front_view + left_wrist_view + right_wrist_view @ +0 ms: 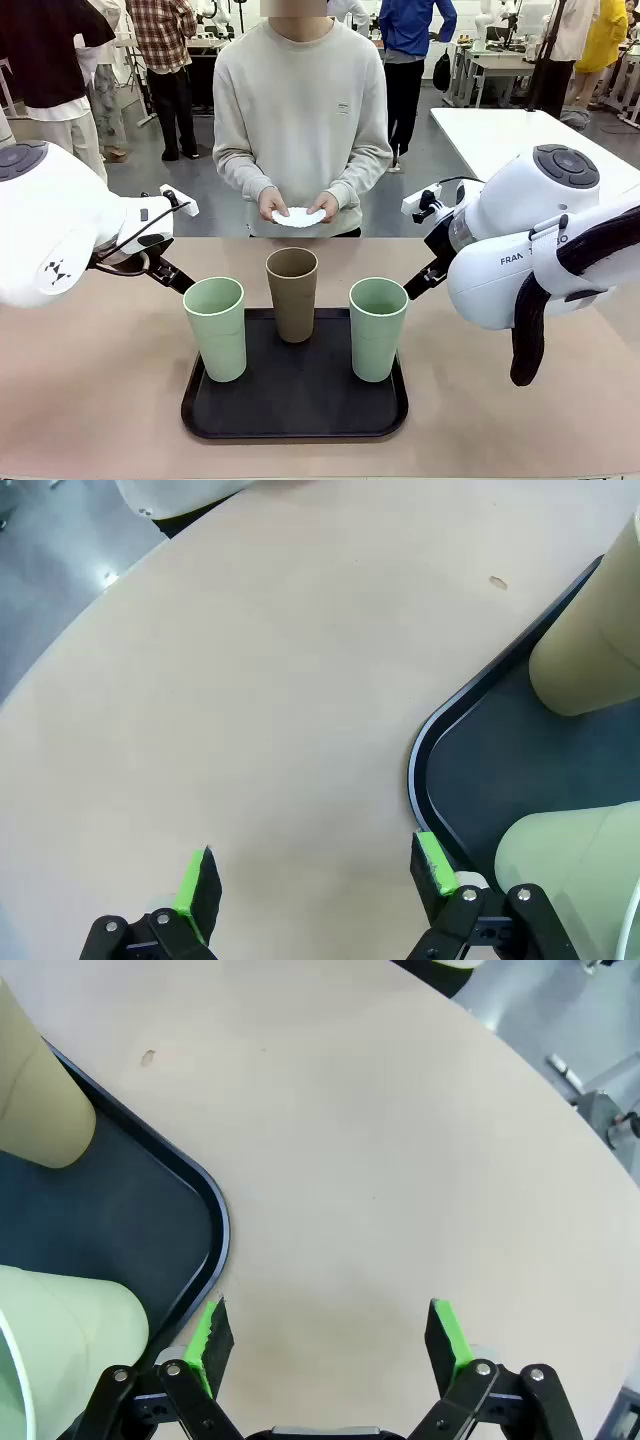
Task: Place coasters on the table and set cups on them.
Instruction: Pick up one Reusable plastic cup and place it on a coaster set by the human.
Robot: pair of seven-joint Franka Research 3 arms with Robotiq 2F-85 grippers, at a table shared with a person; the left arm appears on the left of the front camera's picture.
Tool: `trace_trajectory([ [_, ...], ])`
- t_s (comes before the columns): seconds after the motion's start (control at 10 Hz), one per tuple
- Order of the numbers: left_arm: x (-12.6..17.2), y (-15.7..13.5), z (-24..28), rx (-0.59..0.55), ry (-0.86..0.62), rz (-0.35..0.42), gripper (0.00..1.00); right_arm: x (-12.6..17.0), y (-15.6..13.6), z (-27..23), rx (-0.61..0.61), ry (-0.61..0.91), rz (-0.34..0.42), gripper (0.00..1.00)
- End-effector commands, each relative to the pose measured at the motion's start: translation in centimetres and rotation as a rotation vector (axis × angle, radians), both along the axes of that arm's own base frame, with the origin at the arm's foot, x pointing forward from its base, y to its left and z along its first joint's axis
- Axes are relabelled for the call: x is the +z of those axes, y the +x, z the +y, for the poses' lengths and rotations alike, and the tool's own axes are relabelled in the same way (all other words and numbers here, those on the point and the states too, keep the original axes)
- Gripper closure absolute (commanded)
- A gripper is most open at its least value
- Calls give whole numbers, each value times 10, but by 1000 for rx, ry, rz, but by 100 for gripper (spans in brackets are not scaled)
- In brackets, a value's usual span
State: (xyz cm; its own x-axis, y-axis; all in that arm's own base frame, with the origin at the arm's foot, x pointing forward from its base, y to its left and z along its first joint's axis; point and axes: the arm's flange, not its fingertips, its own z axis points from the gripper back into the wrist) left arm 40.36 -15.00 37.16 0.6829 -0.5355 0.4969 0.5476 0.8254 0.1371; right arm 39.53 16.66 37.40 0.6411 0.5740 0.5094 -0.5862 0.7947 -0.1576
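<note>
A person at the far side holds the white scalloped coasters point(298, 216) in both hands, above the table's far edge. Three cups stand upright on a black tray point(295, 405): a mint cup point(216, 328) on the left, a tan cup point(292, 293) at the back middle, a mint cup point(378, 328) on the right. My left gripper point(315, 868) hangs open over bare table point(250, 680) just left of the tray's corner point(415, 765), beside the mint cup point(570, 860) and tan cup point(590, 630). My right gripper point(330, 1325) is open over bare table point(350, 1110) right of the tray point(215, 1220).
Bare tabletop point(90, 400) stretches on both sides of the tray and in front of the person. A white rectangular table point(510, 130) stands at the back right. Other people stand farther off behind.
</note>
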Motion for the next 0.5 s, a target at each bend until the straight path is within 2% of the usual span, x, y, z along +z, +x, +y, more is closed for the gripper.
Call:
trace_trajectory([
  [0.0,0,0,0,0,0,0,0,0,0,0,0,0,0,0],
  [0.4,0,0,0,0,0,0,0,0,0,0,0,0,0,0],
])
